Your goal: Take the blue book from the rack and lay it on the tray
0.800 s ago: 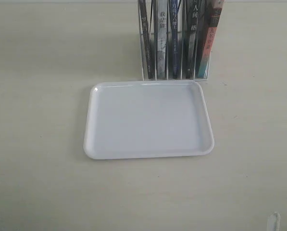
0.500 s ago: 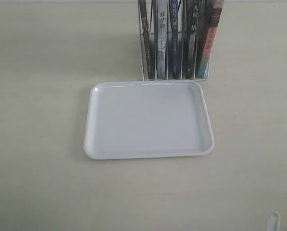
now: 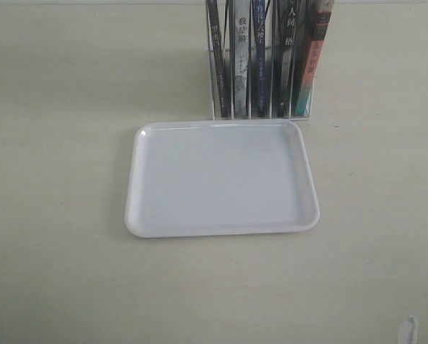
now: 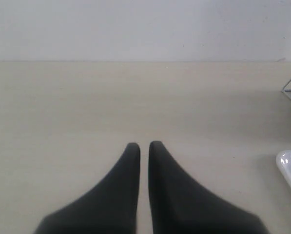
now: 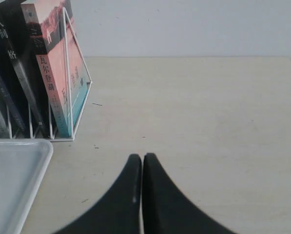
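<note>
White tray (image 3: 221,179) lies on the tabletop (image 3: 56,143) before the rack (image 3: 214,93), where the blue book (image 3: 261,64) stands upright mid-row, well apart from the left pincer (image 4: 142,145) and right pincer (image 5: 139,157), both narrowed, empty.

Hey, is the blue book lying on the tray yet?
No, the tray lies bare, and the blue book stands upright in the rack behind it.

Table (image 3: 56,107): pale beige surface with faint wood grain, matte
Tray (image 3: 130,193): white, rounded corners, lies flat near the table's middle
Rack (image 3: 214,89): silver-white wire, stands upright just behind the tray's far rim
Specks (image 5: 97,104): small dark marks beside the rack
</note>
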You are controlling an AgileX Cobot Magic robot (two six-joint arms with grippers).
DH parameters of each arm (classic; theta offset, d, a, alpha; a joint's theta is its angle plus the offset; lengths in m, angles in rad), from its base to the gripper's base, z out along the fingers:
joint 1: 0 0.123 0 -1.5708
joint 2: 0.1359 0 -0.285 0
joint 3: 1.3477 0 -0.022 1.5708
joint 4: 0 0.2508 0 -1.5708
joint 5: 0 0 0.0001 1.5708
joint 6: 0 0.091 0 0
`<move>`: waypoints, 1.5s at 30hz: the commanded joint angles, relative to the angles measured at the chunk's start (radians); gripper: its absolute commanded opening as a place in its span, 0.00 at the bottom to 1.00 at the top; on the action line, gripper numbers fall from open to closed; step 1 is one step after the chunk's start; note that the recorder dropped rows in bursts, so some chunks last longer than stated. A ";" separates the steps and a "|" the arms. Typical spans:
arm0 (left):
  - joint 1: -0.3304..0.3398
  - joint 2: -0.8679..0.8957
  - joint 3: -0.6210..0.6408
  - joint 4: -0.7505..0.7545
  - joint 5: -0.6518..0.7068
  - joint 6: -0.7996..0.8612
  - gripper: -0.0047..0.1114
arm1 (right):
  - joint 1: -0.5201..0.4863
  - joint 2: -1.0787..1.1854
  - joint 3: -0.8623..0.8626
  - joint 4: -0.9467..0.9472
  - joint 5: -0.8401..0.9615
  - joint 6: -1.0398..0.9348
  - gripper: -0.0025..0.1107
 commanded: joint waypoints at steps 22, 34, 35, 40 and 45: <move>-0.009 -0.002 0.004 0.002 -0.006 0.002 0.09 | 0.001 -0.004 0.004 0.003 -0.487 -0.002 0.02; -0.009 -0.002 0.004 0.002 -0.006 0.002 0.09 | 0.001 -0.004 -0.106 0.007 -0.915 -0.045 0.02; -0.009 -0.002 0.004 0.002 -0.006 0.002 0.09 | 0.001 0.013 -0.161 0.007 -0.855 -0.055 0.02; -0.009 -0.002 0.004 0.002 -0.006 0.002 0.09 | 0.001 0.203 -0.470 0.007 -0.380 -0.065 0.02; -0.009 -0.002 0.004 0.002 -0.006 0.002 0.09 | 0.001 0.481 -0.719 0.007 0.157 -0.063 0.02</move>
